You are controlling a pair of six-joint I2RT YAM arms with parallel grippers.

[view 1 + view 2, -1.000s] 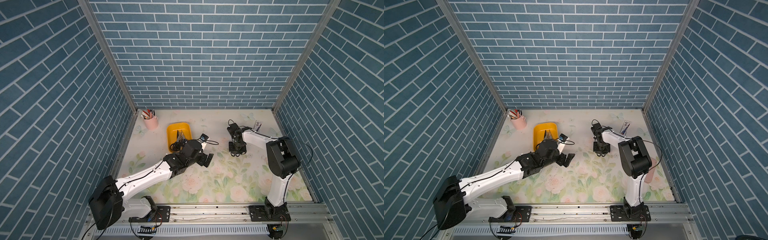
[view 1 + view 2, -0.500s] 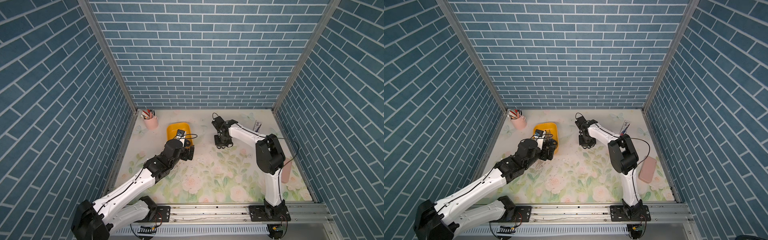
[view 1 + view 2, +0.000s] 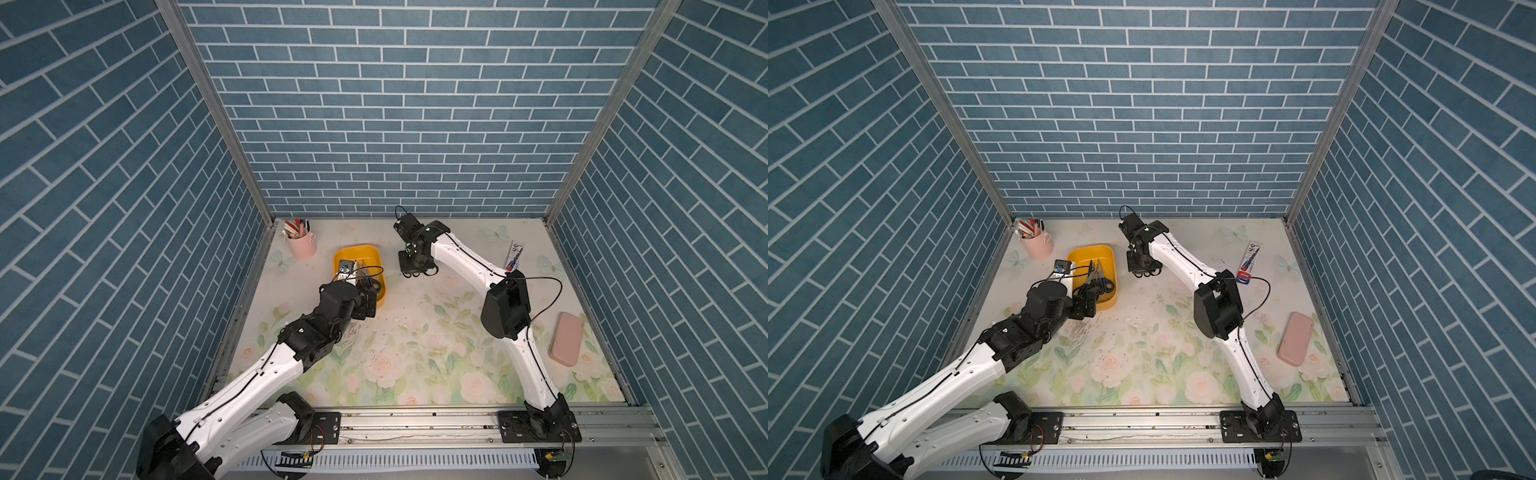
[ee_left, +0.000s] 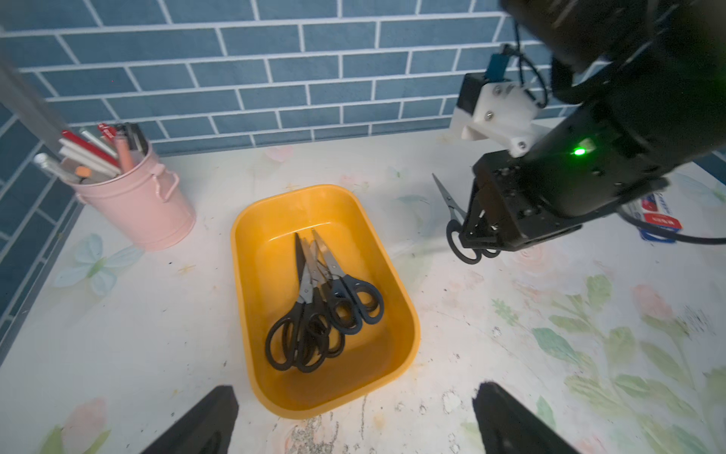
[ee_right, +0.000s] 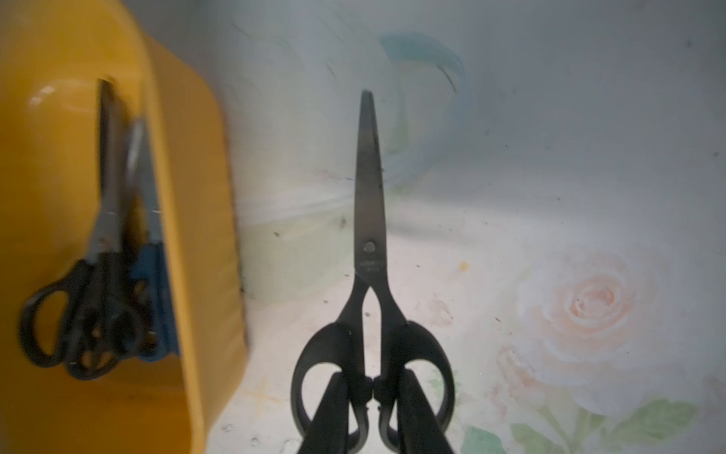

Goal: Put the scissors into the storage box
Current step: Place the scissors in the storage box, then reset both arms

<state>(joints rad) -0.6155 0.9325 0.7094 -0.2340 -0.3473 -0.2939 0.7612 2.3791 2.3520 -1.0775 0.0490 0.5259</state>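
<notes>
Right tool (image 5: 373, 383) has swung beside the storage box (image 4: 267, 212), clenching scissors (image 5: 369, 220); left tool (image 4: 355, 393) released.

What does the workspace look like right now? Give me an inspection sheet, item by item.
Surface: floral table cover, scuffed and speckled.
Job's things: yellow storage box holds a pile of scissors; one more pair, the black scissors, is held beside the box, not over it.
Clutter: pink pen cup, red-white-blue packet, pink case.
Pincers: left pincer open and empty, at the box's near end; right pincer shut on the black scissors' handles.
Cables: black cable loops off the right arm; another arches above the box.
Surroundings: blue brick-pattern walls, metal rail in front.
</notes>
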